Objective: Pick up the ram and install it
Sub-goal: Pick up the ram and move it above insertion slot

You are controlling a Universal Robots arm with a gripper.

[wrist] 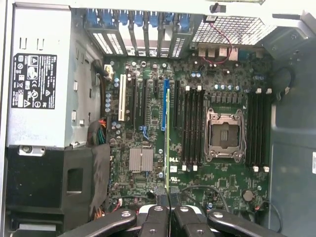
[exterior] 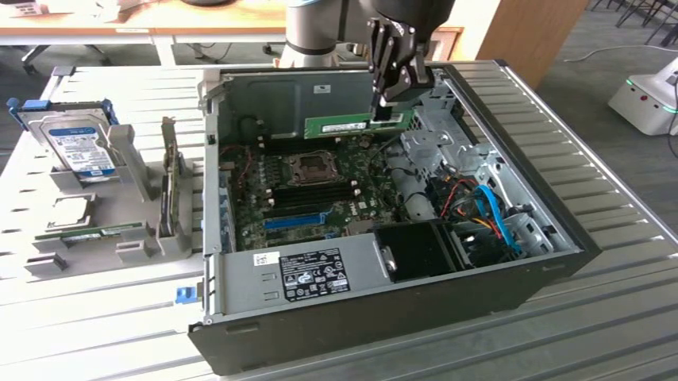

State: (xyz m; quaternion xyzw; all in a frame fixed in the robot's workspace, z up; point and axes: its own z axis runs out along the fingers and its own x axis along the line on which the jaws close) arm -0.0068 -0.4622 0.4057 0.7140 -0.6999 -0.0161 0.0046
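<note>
My gripper (exterior: 390, 101) hangs over the rear half of the open computer case (exterior: 551, 262), shut on the ram (exterior: 344, 126). The ram is a long green stick with a white sticker, held level above the motherboard (exterior: 317, 198). In the wrist view the ram (wrist: 167, 138) shows edge-on as a thin green line running out from my gripper (wrist: 167, 198). It sits over the board between the blue slot (wrist: 164, 106) and the black memory slots (wrist: 191, 126). More memory slots (wrist: 259, 128) lie on the far side of the CPU socket (wrist: 226, 134).
At the exterior view's left, grey holders carry a hard drive (exterior: 82, 147) with a blue label, a dark expansion card (exterior: 170, 178) and another green stick (exterior: 94, 233). The power supply (exterior: 307, 274) and cables (exterior: 493, 210) fill the case's near side. A white robot (exterior: 646, 99) stands at the right.
</note>
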